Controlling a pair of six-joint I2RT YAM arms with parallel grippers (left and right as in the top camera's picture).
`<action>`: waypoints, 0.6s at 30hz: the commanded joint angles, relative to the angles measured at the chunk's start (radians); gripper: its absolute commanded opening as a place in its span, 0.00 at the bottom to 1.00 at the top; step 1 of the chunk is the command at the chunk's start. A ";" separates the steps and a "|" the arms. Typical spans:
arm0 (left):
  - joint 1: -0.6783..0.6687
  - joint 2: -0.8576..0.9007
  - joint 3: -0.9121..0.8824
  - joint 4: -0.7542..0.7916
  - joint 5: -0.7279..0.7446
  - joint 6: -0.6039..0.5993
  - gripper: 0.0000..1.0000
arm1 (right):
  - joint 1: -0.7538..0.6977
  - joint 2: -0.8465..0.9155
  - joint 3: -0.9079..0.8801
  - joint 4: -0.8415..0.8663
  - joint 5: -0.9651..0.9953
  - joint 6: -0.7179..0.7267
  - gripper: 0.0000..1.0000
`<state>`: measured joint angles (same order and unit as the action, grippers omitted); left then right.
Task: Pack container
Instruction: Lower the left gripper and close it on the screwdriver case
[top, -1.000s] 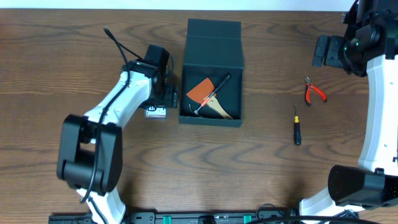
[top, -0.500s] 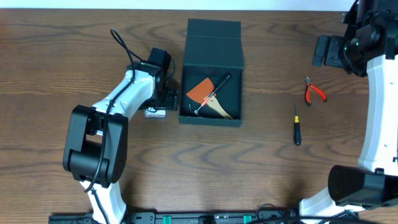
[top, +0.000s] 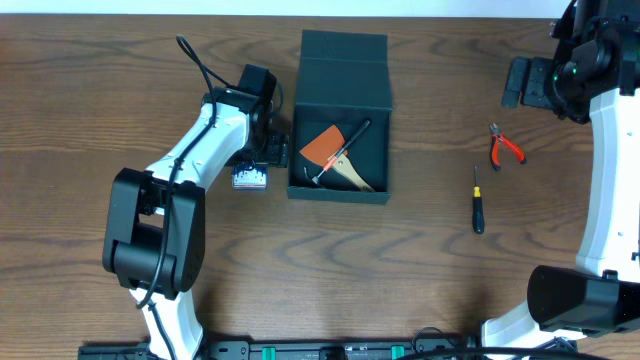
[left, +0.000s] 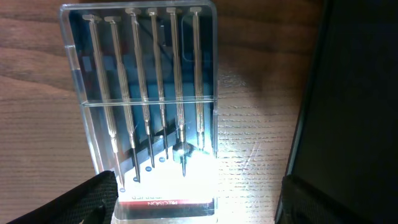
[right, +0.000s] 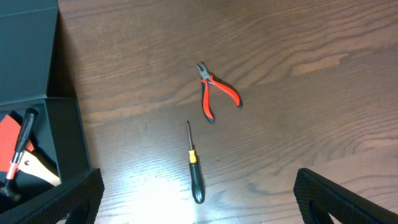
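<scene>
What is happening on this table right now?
A two-arm robot is packing the container, which stands open with a few tools inside. The left gripper hangs open over a clear case of small screwdrivers lying beside the container. The right gripper is open and empty at the far right; red pliers and a black-handled screwdriver lie on the table.

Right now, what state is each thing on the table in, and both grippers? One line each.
container: lid open, partly packed.
orange tool: lying in the container.
screwdriver case: flat on the table beside the container, not gripped.
pliers: on the table, unpacked.
screwdriver: on the table, unpacked.
left gripper: open, over the case's end.
right gripper: open, empty, above the table.
</scene>
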<state>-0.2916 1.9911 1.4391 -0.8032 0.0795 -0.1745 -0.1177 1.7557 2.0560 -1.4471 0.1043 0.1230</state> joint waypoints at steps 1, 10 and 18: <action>0.009 -0.026 0.021 -0.003 -0.007 0.014 0.83 | 0.000 -0.009 0.008 -0.001 -0.003 0.011 0.99; 0.028 -0.026 0.021 0.004 -0.092 -0.030 0.83 | 0.000 -0.009 0.008 -0.001 -0.003 0.011 0.99; 0.028 -0.026 0.021 0.032 -0.096 -0.029 0.82 | 0.000 -0.009 0.008 -0.001 -0.003 0.011 0.99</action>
<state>-0.2672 1.9862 1.4403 -0.7765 0.0067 -0.1879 -0.1177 1.7557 2.0560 -1.4471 0.1043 0.1230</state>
